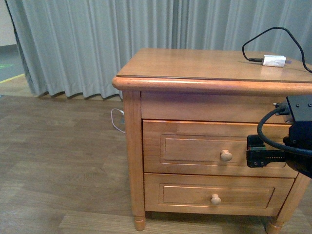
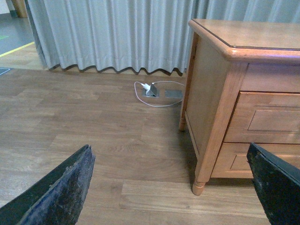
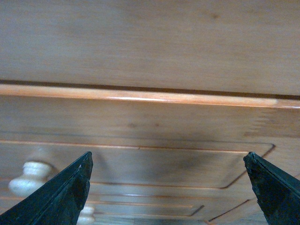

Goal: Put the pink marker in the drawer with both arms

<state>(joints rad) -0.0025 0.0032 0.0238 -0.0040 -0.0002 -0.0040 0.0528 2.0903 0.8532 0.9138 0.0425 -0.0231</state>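
Front view gives me the wooden nightstand [image 1: 204, 66] with two closed drawers; the upper drawer [image 1: 195, 148] carries a small round knob [image 1: 225, 155], and my right arm [image 1: 292, 136] hangs just to the right of that knob, close in front of the drawer face. I cannot find the pink marker in any of the three pictures, so I cannot place it relative to either gripper. On the far right of the nightstand top lies a white charger [image 1: 274, 60] with a black cable [image 1: 268, 36] looping behind it. From the right wrist camera, the right gripper [image 3: 168, 187] stands with its fingers [image 3: 61, 192] spread wide, nothing between them, facing the drawer panel with the knob near one finger. From the left wrist camera, the left gripper [image 2: 171, 187] is likewise spread wide and empty, low over the wood floor [image 2: 93, 126] to the left of the nightstand. Grey curtains [image 1: 97, 39] hang behind.
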